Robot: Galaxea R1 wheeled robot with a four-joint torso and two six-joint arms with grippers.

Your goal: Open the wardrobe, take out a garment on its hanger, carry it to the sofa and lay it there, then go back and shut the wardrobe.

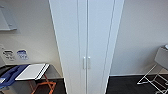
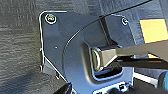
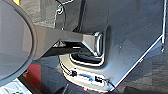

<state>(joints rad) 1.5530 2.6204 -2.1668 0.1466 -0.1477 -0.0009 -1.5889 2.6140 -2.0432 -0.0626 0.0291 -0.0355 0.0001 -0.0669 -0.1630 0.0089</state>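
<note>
With both doors of the wardrobe (image 1: 86,37) sitting shut, opening step is pending; reaching for the handles (image 1: 86,63) looks next. Can't tell either claw's state.

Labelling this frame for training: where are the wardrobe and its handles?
wardrobe (image 1: 96,30), head view, right door's flat front.
handles (image 1: 84,63), head view, middle of the left handle.
</note>
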